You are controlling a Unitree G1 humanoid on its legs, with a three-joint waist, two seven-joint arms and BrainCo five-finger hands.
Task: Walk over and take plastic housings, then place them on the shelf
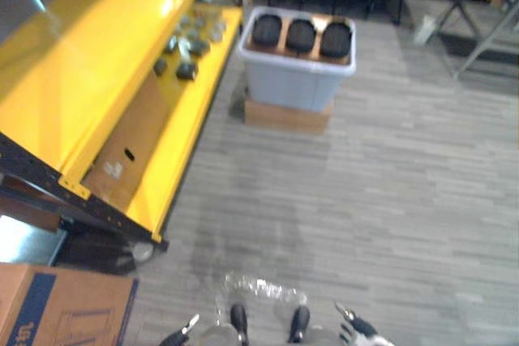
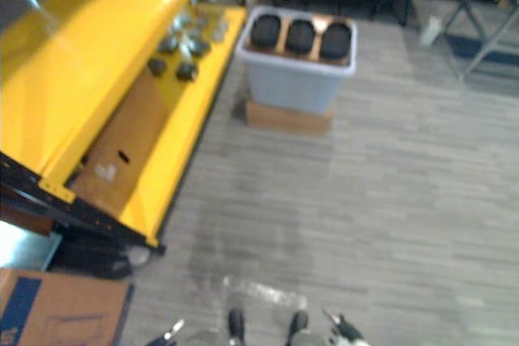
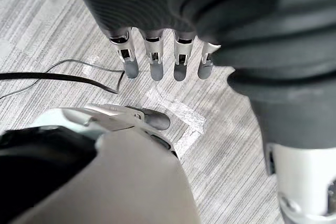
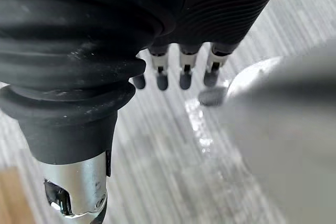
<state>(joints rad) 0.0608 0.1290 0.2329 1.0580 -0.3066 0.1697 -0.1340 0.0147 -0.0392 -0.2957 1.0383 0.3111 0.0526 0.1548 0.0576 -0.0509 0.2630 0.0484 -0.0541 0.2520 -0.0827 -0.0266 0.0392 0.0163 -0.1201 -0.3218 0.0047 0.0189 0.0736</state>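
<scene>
both hands low at the bottom edge of the head views, nothing in either. left hand point(image 3: 156, 59) has fingers hanging straight and relaxed, empty. right hand point(image 4: 184, 69) is the same, fingers straight down over bare floor, no grasp.

the black housings point(image 1: 301, 36), three in a row, lie side by side on top of the grey bin point(image 1: 292, 83). the bin stands on a flat cardboard box point(image 1: 285, 115), well apart from the hands, just beside the far end of the yellow shelf point(image 1: 73, 70). small dark and grey parts point(image 1: 188, 42) are scattered on the shelf's lower level near the bin.

step in hand: the walk over, pickup not yet begun.

risks, as judgement:
- the shelf's near corner juts out on the left of the path; a drift that way could clip it with the left arm.
- a shiny patch on the floor point(image 1: 263, 289) right ahead looks like clear tape or film, can't tell which; it could be a slip or a snag.
- the bin sits raised on the box, so a heavy reach could shove or tip it.
- the housings are packed close, so grabbing one may drag its neighbour.
- the loose parts could get knocked when a housing is set down.
</scene>
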